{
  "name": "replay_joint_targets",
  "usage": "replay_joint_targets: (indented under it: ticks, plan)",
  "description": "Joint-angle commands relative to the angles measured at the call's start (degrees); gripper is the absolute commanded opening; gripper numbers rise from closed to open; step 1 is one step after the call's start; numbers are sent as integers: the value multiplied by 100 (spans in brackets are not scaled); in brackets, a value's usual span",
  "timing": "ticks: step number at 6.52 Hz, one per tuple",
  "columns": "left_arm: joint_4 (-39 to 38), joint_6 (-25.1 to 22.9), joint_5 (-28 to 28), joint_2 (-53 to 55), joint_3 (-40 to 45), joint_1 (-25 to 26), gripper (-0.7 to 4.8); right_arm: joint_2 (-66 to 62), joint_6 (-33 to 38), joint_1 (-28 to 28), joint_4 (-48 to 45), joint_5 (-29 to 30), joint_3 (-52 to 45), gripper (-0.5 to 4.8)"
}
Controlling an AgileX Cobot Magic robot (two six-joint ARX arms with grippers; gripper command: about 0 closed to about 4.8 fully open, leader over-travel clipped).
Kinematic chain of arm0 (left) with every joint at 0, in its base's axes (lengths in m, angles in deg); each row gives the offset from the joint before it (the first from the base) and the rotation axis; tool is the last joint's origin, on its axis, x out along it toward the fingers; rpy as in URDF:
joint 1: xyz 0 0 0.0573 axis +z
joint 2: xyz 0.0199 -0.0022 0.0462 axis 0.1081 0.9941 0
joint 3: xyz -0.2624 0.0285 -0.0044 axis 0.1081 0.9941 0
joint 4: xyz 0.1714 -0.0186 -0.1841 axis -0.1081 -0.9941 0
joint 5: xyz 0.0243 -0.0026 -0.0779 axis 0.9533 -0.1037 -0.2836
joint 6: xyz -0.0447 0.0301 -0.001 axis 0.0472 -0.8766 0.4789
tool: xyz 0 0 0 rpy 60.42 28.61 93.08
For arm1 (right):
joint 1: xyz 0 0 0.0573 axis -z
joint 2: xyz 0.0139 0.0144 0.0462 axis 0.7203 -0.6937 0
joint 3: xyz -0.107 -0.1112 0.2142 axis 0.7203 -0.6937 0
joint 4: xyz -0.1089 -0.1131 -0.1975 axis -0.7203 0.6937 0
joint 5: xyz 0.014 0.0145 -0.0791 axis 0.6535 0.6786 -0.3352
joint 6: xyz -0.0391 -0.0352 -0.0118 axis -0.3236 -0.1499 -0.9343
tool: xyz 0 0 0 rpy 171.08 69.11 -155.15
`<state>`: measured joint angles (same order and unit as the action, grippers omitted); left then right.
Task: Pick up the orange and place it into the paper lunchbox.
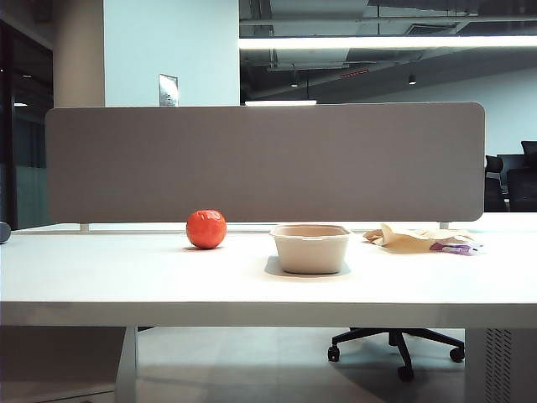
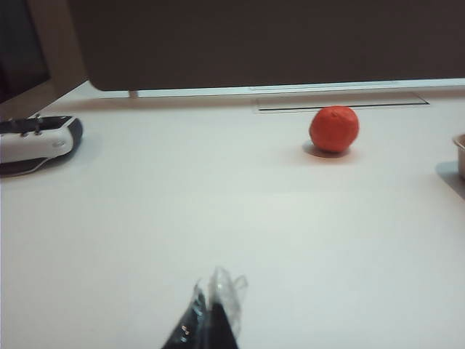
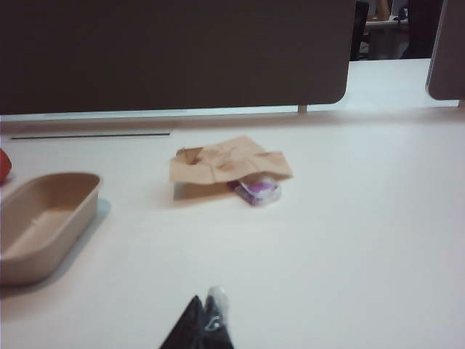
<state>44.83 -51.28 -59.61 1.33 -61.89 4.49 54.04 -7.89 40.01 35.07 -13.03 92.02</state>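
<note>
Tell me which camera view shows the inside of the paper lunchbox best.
The right wrist view: it looks down into the paper lunchbox, empty. The exterior view shows only its side wall; the left wrist view catches just an edge.

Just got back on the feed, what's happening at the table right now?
Nothing is being handled yet. The orange sits on the white table, apart from the empty lunchbox beside it. Crumpled tan paper with a purple item lies past the lunchbox. Both arms are pulled back: the left gripper is shut and empty, well short of the orange, and the right gripper also looks shut, short of the lunchbox. Neither arm shows in the exterior view.
</note>
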Motion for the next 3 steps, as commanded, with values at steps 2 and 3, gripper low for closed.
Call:
replay_joint_targets:
  ticks: [2, 3]
  plan:
    - [149, 509, 492, 420, -1445, 4, -5, -688, -13, -7, -35, 22, 1716, -1]
    - [153, 514, 487, 881, -1801, 4, -5, -1117, -11, -7, 74, 245, 2133, -2]
